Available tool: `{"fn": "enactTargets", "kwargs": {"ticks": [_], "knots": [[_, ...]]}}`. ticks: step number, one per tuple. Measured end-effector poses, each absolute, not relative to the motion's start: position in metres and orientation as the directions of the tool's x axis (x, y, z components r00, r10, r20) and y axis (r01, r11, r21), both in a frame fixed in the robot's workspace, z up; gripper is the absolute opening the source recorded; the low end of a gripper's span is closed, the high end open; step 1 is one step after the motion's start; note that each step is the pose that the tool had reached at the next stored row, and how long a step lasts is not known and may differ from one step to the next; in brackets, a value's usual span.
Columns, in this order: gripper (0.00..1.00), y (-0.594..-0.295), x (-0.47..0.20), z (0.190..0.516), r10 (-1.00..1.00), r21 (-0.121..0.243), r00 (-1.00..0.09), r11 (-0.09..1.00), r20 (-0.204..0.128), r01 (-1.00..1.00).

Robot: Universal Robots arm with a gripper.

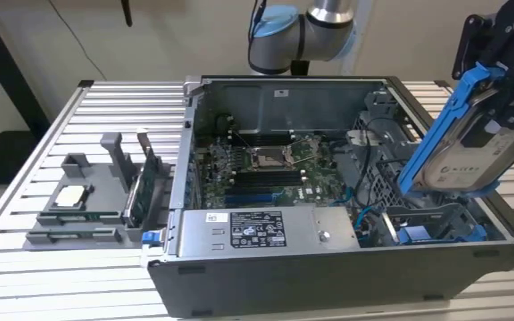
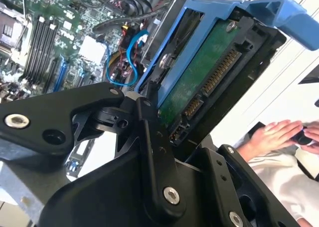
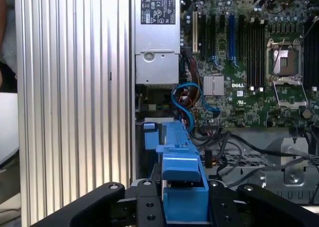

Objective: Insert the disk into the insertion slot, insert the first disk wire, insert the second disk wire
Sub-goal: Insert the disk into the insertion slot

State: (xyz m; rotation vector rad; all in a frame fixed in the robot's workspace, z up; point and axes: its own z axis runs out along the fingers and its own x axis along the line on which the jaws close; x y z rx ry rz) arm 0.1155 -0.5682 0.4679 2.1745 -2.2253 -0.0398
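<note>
Hanging tilted above the slot (image 1: pixel 427 217), disk (image 1: pixel 465 160) was clamped in end effector (image 1: pixel 505 117); edges stood apart from case (image 1: pixel 328 281) walls.

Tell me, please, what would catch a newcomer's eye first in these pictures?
The disk in its bright blue carrier, clamped tilted in the gripper above the open computer case at the exterior view's right. Next the green motherboard inside the case, and a person's hand beyond the disk in the second wrist view.
</note>
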Motion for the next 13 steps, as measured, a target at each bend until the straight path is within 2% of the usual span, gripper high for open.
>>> {"fn": "enactTargets", "kwargs": {"ticks": [13], "knots": [[0.33, -0.568, 0.116, 0.454, -1.0, 0.039, -0.023, 0.023, 0.004, -0.999]]}}
